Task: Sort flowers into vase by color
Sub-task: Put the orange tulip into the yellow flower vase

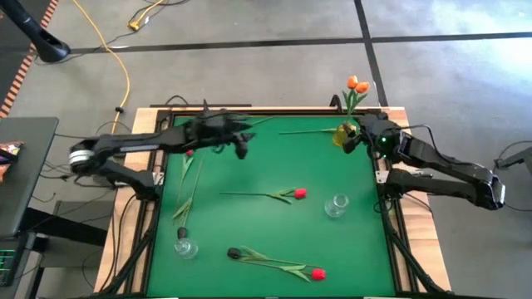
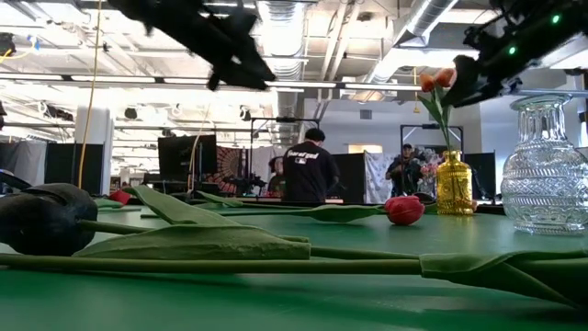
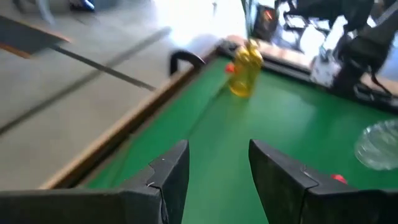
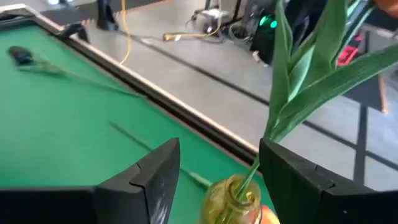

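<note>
Looking down, I see the green felt table top [image 1: 266,166] with my left gripper [image 1: 241,148] hovering near its far edge, fingers [image 3: 168,174] apart and empty. My right gripper [image 1: 353,139] hangs open at the far right corner, over the small yellow glass vase [image 1: 342,134] holding two orange tulips [image 1: 357,84]. Red tulips [image 1: 287,195] and a dark tulip [image 1: 235,253] lie loose on the felt, between two clear glass vases [image 1: 336,205].

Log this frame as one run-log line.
left gripper: open, empty, raised | right gripper: open at yellow vase | orange tulips: in vase | red tulips: on table
</note>
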Motion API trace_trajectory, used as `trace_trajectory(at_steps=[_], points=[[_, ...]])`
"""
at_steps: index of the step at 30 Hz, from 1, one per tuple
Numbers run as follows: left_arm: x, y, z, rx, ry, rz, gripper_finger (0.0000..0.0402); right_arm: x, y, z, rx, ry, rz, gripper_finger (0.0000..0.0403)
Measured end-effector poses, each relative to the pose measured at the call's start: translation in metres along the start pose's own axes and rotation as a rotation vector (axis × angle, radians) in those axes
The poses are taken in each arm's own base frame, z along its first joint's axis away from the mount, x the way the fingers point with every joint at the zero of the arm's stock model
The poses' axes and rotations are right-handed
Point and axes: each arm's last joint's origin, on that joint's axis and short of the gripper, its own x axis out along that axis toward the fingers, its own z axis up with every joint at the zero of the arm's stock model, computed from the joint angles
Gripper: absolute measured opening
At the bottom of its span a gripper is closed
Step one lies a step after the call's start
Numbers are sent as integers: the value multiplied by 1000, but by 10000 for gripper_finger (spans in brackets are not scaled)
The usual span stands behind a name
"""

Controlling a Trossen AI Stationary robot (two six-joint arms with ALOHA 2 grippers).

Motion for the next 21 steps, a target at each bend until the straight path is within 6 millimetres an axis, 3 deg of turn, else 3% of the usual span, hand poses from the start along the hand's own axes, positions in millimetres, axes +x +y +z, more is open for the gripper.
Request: trace_trajectory(at_steps=[7,15,21], points=[[83,8,11,54,122,-196,155,-17,5,10,42,70,163,246],[171,32,17,201,296,-178,155,-24,18,7,42,100,311,246],[222,54,19,262,390,-169,155,-28,24,6,57,107,368,246]])
